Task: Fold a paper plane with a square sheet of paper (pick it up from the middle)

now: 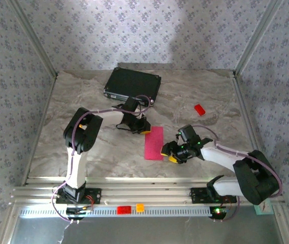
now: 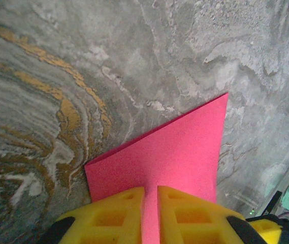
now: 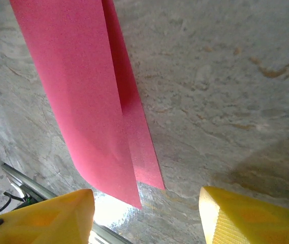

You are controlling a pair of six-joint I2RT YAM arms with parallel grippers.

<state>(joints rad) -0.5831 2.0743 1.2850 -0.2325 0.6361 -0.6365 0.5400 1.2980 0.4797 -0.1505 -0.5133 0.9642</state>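
Thin magenta-pink square sheet of paper (image 1: pixel 154 143) seems only folded in half; left gripper (image 2: pixel 151 208) jaws stand slightly parted over it, right gripper (image 3: pixel 147 213) jaws spread; dart folds remain.

In the top view the left gripper (image 1: pixel 144 128) covers the 11 o'clock corner of the square sheet of paper (image 1: pixel 154 145). The left arm's wrist (image 1: pixel 130 105) hides the near edge of the black case (image 1: pixel 132 81) at about 5 o'clock. The small red block (image 1: pixel 199 109) is too small to make out in detail.

In the left wrist view the yellow fingers (image 2: pixel 114 216) run off the picture at 6 o'clock and hide the sheet's near end. A strip of paper fills the narrow slot between them.

In the right wrist view the sheet is cut off at 12 o'clock. The right gripper (image 3: pixel 144 195) has its parted fingers (image 3: pixel 42 216) cut off at 6 o'clock, and glare washes out only a patch beside the left one.
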